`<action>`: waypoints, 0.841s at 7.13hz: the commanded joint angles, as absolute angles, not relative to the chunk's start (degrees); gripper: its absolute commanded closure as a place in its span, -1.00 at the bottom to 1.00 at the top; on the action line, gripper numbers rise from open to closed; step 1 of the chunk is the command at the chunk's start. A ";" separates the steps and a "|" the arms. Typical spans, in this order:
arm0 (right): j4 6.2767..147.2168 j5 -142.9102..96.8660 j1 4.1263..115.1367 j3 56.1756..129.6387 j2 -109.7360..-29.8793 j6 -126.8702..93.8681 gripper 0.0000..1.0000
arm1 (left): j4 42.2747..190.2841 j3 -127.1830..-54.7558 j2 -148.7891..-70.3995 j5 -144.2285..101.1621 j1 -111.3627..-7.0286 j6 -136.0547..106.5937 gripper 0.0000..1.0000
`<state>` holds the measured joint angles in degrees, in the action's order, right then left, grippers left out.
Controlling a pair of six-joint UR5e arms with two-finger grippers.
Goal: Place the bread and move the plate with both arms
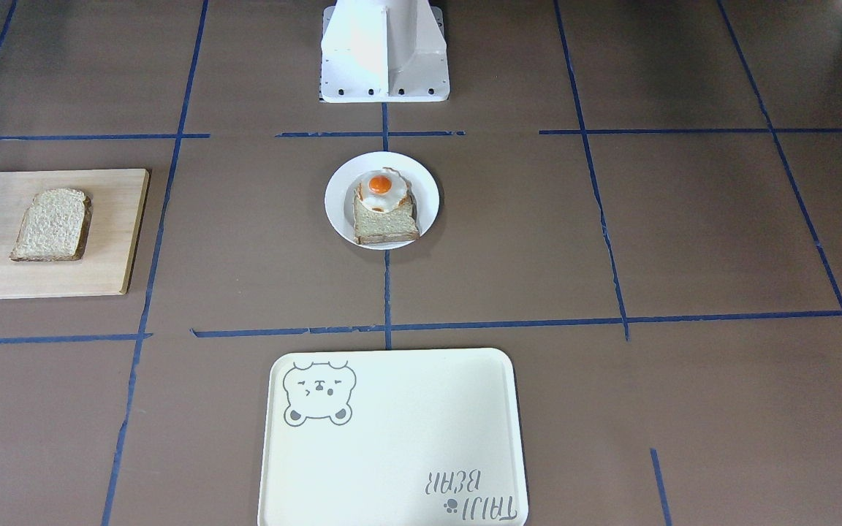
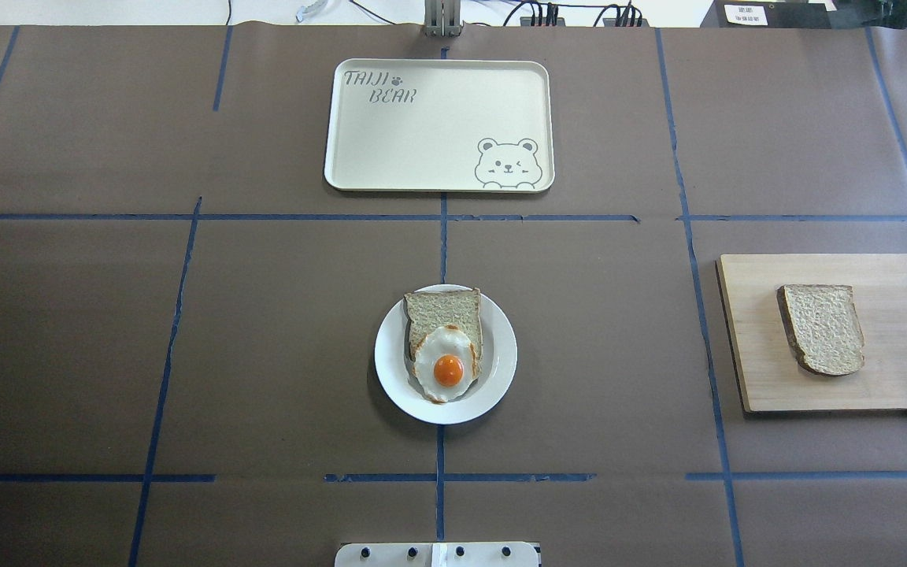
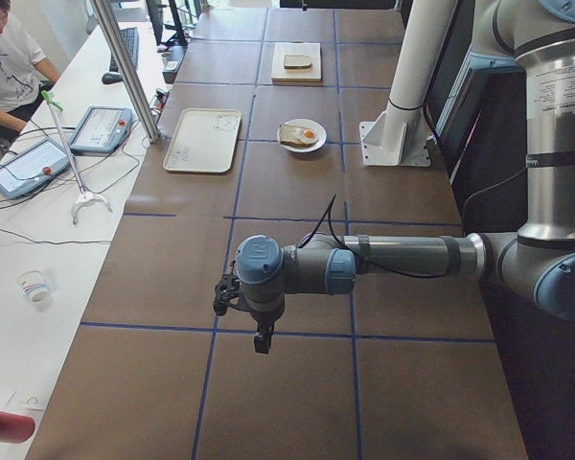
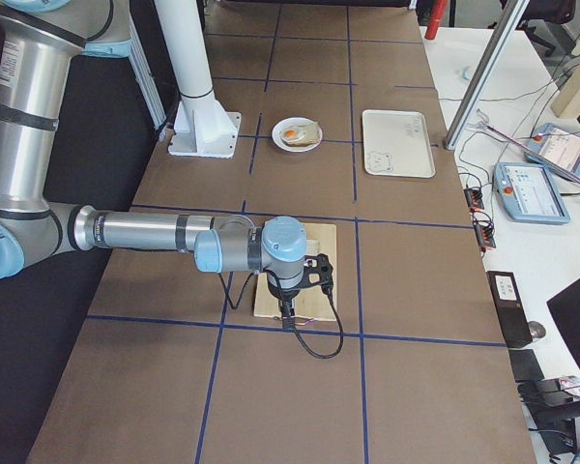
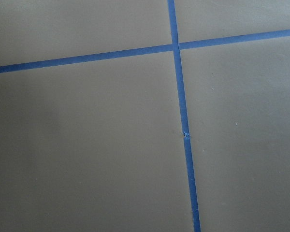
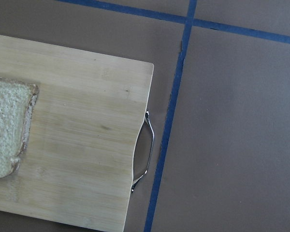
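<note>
Arms first: the left arm (image 3: 402, 257) reaches out low over bare table, well apart from the plate (image 2: 390, 370) on the robot's left. The right arm (image 4: 145, 232) is over the wooden board on the plate's other side. The left gripper (image 3: 263, 337) and right gripper (image 4: 287, 314) show only in the side views, so I cannot tell whether their fingers are apart or together.

The tray (image 2: 422, 142) lies beyond the plate, away from the robot. The wooden board (image 2: 894, 346) sits to the plate's right, well apart from it. The right gripper hangs over the board's end farthest from the plate (its wrist camera looks down on the metal handle there).

The plate itself, at the table's middle, carries a toast slice (image 2: 442, 311) with a fried egg (image 2: 446, 366). It looks stiff, smooth and probably slippery, with a shallow rim. I judge it best pinched at opposite rim edges, one gripper each side, and kept level so the egg does not slide.

The bread (image 2: 822, 327) lies flat on the board, to the plate's right. It should be light, soft and easily crushed. I would close gently across its crusted edges, since the crust is firmer than the crumb.
</note>
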<state>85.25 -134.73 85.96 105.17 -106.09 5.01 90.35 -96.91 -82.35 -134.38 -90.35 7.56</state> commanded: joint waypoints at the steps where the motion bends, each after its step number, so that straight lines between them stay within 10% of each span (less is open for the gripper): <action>1: 85.25 -134.65 85.96 105.21 -106.08 5.10 -1.00 | 90.35 -96.94 -82.35 -134.38 -90.35 7.65 -1.00; 6: 72.95 -141.55 81.58 103.47 -101.43 -16.08 -1.00 | 90.44 -96.86 -82.35 -134.38 -90.26 7.65 -1.00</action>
